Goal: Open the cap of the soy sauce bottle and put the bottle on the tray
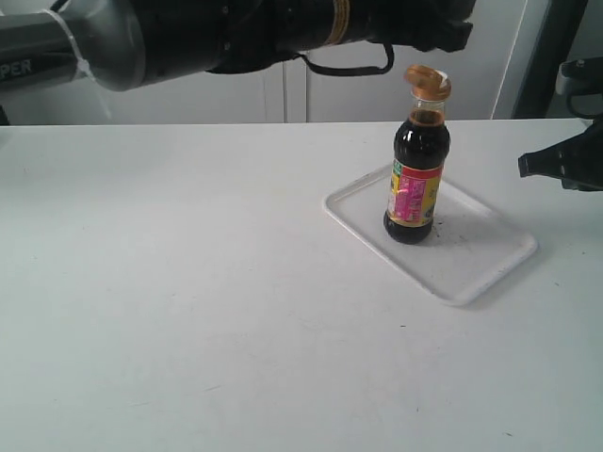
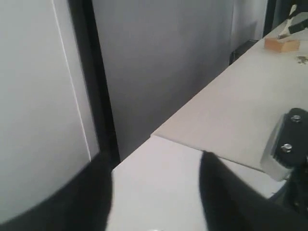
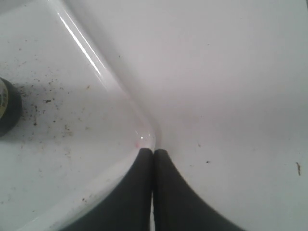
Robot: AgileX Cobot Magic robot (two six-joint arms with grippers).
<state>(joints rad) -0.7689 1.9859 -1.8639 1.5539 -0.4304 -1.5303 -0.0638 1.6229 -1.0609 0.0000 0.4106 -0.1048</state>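
glass soy sauce bottle point(image 1: 418, 179) stands upright on the tray point(image 1: 480, 250), cap point(image 1: 428, 83) flipped open. we'd lift our left claw point(image 2: 154, 161), jaws apart, toward 12 o'clock, clear of the cap; right claw point(image 3: 153, 153) pinched shut, empty.

One soy sauce bottle point(image 1: 417, 179), one cap point(image 1: 427, 83), one tray point(image 1: 490, 256), possibly one block point(image 2: 281, 44).

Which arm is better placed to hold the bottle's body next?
Probably right: the right gripper, shut, sits low at the tray near the bottle; the left gripper faces a wall.
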